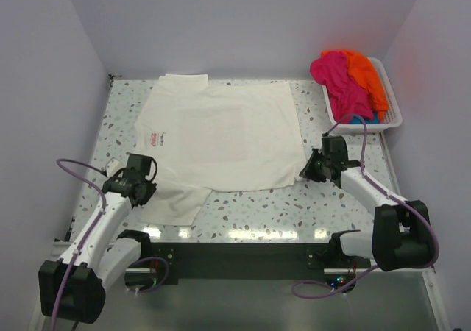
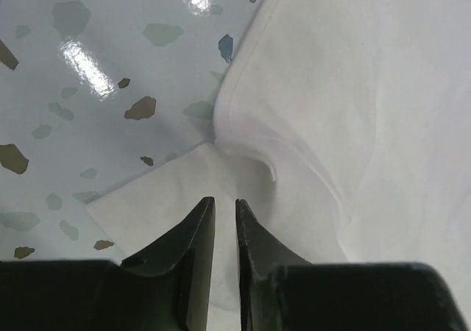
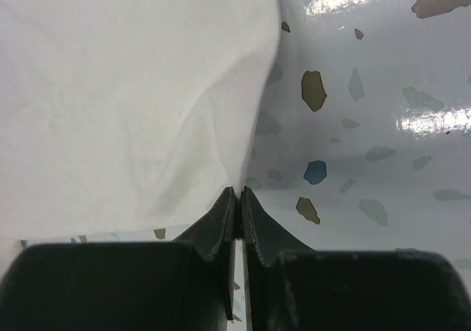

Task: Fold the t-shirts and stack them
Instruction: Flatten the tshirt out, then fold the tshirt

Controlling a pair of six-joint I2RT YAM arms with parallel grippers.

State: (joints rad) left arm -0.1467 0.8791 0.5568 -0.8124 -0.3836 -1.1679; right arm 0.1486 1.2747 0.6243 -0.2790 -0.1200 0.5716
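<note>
Left gripper (image 2: 224,202) jaws stand narrowly parted over the sleeve (image 2: 158,198) at 8 o'clock of the cream-white t-shirt (image 1: 221,132), which lies flat mid-table (image 1: 257,213); right gripper (image 3: 239,191) jaws pinch its 4 o'clock hem corner; pink and orange t-shirts (image 1: 346,77) fill the basket (image 1: 395,119) at 2 o'clock.

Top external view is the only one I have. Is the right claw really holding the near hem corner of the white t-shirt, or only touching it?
Observer: In the right wrist view the right claw is shut, and the edge of the cream-white t-shirt runs down between its fingertips. It looks pinched.
Operator: And the left claw, at the sleeve?
Observer: The left wrist view shows the left claw with a narrow slit between its fingers, over the sleeve. No cloth is bunched between the tips.
Operator: Is the cloth flat there?
Observer: Not fully. A small raised crease sits just beyond the tips.
</note>
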